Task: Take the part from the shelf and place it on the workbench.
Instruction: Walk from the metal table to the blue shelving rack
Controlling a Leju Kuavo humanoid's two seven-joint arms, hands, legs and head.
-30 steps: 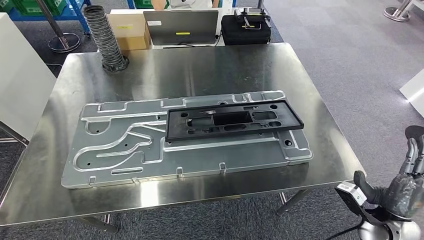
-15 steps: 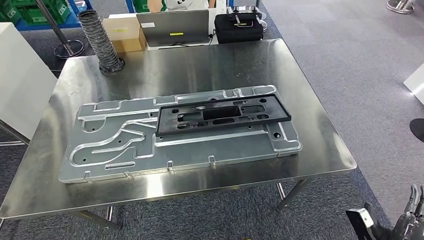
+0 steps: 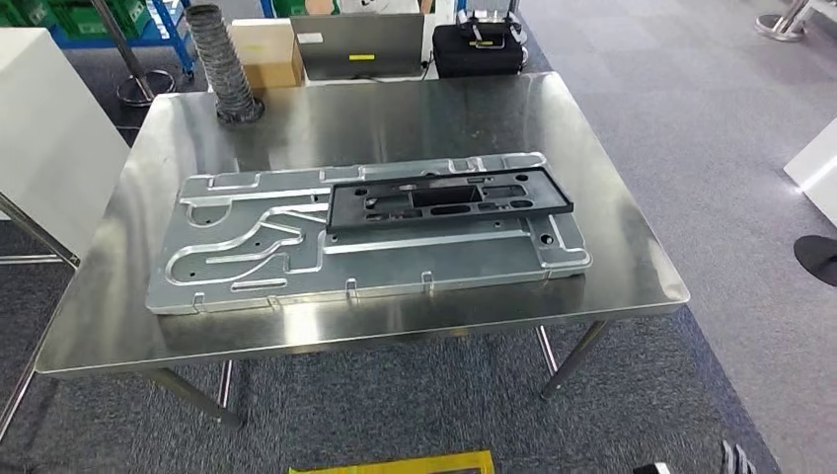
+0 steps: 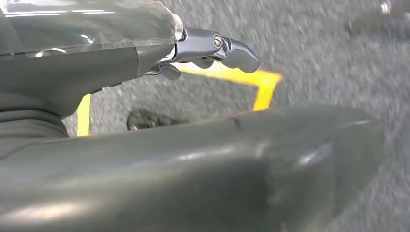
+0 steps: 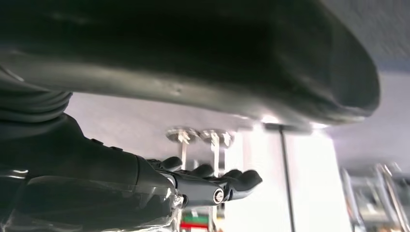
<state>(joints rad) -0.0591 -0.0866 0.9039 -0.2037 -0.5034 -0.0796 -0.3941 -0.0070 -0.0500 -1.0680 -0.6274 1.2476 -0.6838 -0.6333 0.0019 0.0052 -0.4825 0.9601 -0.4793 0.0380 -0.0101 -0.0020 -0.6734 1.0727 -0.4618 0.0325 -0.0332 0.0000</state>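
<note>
Black plastic part (image 3: 449, 199) rests on the grooved metal plate (image 3: 296, 252) atop the counter (image 3: 632, 281), well ahead of both hands | left robot hand (image 4: 212, 48) and right robot hand (image 5: 212, 186) hold nothing, fingers loosely extended | your risk: part sits loose, a bumped counter could slide it.

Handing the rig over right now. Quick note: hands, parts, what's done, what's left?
Left hand: holds nothing, hanging over grey carpet with yellow floor tape.
Right hand: holds nothing, fingers loosely extended.
Black frame part lies flat on the big metal plate, which sits on the steel workbench.
Done, as far as the views show: a part is already on the bench and neither hand touches it.
Left: confirm the part sits right; the shelf is out of view, so I cannot tell if more parts wait.
</note>
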